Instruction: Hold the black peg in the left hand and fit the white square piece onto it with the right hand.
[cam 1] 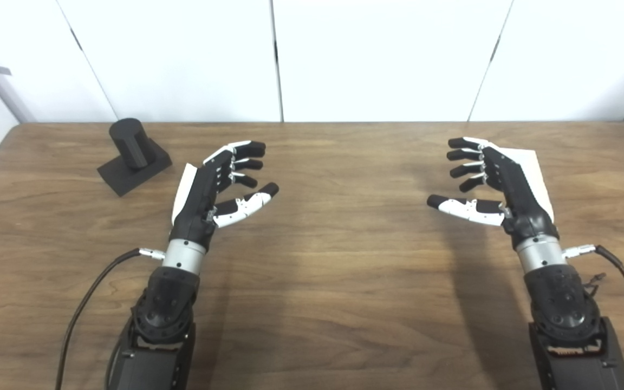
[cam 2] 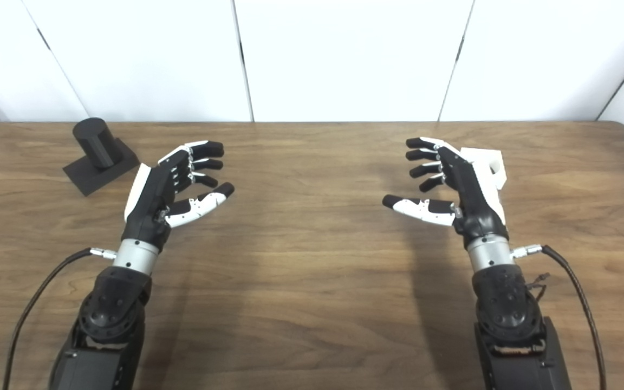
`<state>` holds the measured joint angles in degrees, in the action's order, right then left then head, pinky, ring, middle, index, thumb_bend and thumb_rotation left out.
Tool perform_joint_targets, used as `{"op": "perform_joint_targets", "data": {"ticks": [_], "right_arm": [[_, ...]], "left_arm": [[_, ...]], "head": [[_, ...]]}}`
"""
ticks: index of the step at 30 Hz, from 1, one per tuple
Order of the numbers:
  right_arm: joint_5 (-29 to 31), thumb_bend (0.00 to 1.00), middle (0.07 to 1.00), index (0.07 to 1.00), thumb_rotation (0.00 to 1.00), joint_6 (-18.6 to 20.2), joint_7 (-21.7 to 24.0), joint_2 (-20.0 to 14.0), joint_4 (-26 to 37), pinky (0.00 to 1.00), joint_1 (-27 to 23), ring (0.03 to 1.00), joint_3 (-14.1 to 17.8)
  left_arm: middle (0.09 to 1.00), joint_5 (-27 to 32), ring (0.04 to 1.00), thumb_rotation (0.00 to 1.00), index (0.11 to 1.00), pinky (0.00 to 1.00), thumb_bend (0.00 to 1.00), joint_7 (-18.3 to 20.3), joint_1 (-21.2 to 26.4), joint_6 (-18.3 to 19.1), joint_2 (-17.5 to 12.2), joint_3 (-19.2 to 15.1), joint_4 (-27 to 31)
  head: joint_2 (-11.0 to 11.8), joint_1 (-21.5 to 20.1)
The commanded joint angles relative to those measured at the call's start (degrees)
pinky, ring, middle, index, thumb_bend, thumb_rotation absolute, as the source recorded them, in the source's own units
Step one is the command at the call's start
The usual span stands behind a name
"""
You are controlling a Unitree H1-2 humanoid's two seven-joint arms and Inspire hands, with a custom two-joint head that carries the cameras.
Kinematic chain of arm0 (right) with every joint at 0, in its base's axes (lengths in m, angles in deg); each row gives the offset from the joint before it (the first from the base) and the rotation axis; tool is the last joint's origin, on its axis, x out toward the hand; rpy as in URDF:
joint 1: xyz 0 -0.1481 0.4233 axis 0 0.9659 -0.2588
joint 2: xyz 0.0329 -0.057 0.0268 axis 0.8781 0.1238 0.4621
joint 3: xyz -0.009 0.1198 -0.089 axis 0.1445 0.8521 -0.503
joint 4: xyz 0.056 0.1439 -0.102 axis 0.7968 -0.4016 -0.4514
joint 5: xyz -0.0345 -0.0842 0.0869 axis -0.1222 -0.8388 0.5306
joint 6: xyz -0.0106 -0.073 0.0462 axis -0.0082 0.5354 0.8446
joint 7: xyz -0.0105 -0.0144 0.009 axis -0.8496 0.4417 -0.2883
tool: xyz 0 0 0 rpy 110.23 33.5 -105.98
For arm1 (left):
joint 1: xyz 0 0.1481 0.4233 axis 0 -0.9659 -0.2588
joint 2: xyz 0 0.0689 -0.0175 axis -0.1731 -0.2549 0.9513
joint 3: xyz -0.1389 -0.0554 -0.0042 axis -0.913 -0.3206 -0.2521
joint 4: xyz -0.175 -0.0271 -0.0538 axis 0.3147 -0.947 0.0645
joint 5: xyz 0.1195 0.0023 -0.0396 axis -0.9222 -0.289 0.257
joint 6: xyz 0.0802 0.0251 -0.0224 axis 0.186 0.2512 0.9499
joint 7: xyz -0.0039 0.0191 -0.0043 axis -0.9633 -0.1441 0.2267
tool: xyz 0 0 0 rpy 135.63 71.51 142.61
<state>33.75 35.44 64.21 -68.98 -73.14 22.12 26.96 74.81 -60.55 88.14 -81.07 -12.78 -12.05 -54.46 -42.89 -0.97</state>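
The table [cam 1: 344,303] fills most of the frame, its wood top bare between the two arms. The left hand [cam 1: 217,184] hovers left of centre, fingers spread and curled loosely around nothing; the right hand [cam 2: 453,181] mirrors it right of centre, likewise spread and holding nothing.

The peg [cam 1: 130,154] stands at the upper left, near the table's far edge, well apart from the left hand. It is a short black cylinder upright on a flat square base. It looks rigid and probably light, likely printed plastic, with a matte surface that should not slip much. The cylinder must stay free for the fit, so the base edges seem the better place for the left hand to take hold.

The piece [cam 2: 488,162] lies at the right, just behind the right hand and largely hidden by it; it appears to be a stiff white block, though its opening cannot be made out. Gripping its outer side walls would probably leave the hole clear.
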Motion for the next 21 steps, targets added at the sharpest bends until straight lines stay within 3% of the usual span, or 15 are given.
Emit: {"op": "perform_joint_targets", "data": {"ticks": [1, 7, 9, 10, 14, 17, 21], "right_arm": [[0.3, 0.71, 0.708, 0.743, 0.17, -3.0, -1.0, -0.4, 1.3, 0.49, -1.5, 0.619, 0.4], [0.8, 0.67, 0.720, 0.751, 0.16, -3.1, -0.4, -1.2, 1.6, 0.50, -1.0, 0.636, 0.7], [1.4, 0.66, 0.722, 0.750, 0.15, -3.1, -0.2, -1.4, 1.8, 0.50, -0.7, 0.639, 1.1], [1.6, 0.65, 0.724, 0.751, 0.11, -3.1, -0.2, -1.5, 2.0, 0.50, -0.6, 0.638, 1.2], [2.5, 0.62, 0.727, 0.752, 0.05, -3.9, -0.2, -2.2, 2.1, 0.50, -0.1, 0.635, 1.7], [2.7, 0.62, 0.723, 0.744, 0.01, -3.3, -0.3, -2.2, 2.6, 0.49, 0.2, 0.623, 2.0], [4.6, 0.58, 0.743, 0.759, 0.00, 0.6, 0.9, -1.4, 5.2, 0.51, 0.5, 0.649, 2.6]], "left_arm": [[0.755, 0.6, 0.711, 0.05, 0.708, 0.59, 0.64, 0.1, 2.0, -2.3, -0.3, 0.1, 0.4], [0.752, 0.1, 0.706, 0.06, 0.705, 0.58, 0.64, -0.4, 1.8, -2.4, 0.6, 0.8, 0.1], [0.753, -0.5, 0.708, 0.07, 0.705, 0.59, 0.64, -0.6, 1.6, -2.5, 1.0, 1.4, 0.1], [0.753, -0.5, 0.705, 0.08, 0.706, 0.59, 0.64, -0.6, 1.6, -2.6, 1.2, 1.7, 0.0], [0.755, -0.7, 0.708, 0.06, 0.708, 0.57, 0.64, -0.8, 1.4, -2.5, 2.6, 2.8, -0.2], [0.755, -1.8, 0.712, 0.05, 0.711, 0.55, 0.62, -1.2, 1.3, -2.9, 3.1, 3.6, -0.5], [0.751, -2.6, 0.717, 0.04, 0.709, 0.55, 0.62, -1.6, 1.3, -2.9, 3.7, 4.2, -1.0]], "head": [[0.0, -0.1], [1.3, 6.3], [2.2, 10.9], [2.2, 10.9], [4.6, 17.2], [5.7, 19.4], [6.0, 20.1]]}}
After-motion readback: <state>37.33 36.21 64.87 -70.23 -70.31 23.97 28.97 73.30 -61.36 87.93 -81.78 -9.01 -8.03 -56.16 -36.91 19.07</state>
